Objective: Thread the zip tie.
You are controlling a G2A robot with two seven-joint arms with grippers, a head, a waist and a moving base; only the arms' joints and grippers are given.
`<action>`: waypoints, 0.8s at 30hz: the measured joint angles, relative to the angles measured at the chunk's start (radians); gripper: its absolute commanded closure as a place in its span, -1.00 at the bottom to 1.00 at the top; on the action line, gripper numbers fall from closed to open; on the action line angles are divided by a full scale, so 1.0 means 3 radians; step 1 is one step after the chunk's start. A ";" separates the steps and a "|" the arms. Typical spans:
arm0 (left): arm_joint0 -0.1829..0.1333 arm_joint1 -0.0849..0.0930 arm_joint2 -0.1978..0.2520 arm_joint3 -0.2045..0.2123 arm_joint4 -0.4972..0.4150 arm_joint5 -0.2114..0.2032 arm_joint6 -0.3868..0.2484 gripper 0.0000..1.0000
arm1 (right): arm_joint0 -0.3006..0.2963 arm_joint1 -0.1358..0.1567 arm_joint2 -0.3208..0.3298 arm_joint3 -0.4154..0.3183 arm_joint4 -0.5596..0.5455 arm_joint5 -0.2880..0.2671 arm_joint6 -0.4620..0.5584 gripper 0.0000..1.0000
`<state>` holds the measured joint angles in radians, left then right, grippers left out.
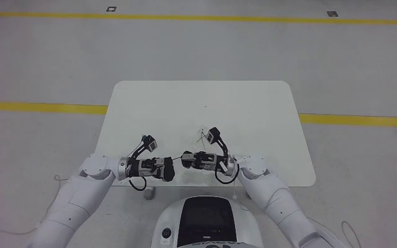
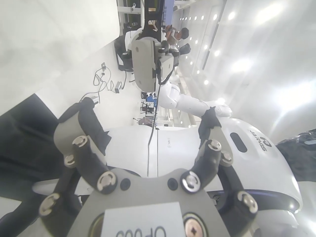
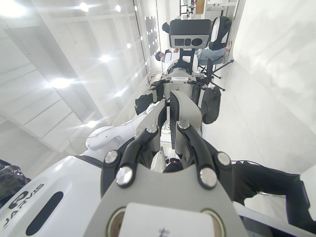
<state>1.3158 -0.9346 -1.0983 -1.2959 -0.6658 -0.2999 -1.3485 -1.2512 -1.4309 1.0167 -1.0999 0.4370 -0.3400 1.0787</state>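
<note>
On grey floor (image 1: 62,62) — white table (image 1: 248,105), yellow lines (image 1: 186,17)

We find a white sticker (image 2: 145,219) bearing a short code of letters and digits on the base of the left claw (image 2: 148,109), cut by the frame's edge; the right wrist view shows it whole.

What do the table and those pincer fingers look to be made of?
Table: smooth matt white board, perhaps laminate; no grain shows. Left pincer fingers: grey metal, by the dull sheen and screws, tips wrapped in black cloth-like tape, frayed at edges.
</note>
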 measured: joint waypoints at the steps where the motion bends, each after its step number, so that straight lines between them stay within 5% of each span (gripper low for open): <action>1: -0.0004 0.0001 0.0000 0.0003 -0.0011 0.0001 -0.0012 -1.00 | -0.0002 0.0002 0.0000 -0.0003 0.0004 0.0000 0.0001 1.00; 24: -0.0071 0.0008 0.0109 0.0027 -0.0093 -0.0088 -0.0064 -1.00 | -0.0027 0.0019 -0.0044 -0.0111 -0.0014 0.0021 -0.0063 1.00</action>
<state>1.2945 -0.9321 -1.0657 -1.2879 -0.6939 -0.3263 -1.3676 -1.2593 -1.4252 1.0036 -1.1331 0.4328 -0.3339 1.0597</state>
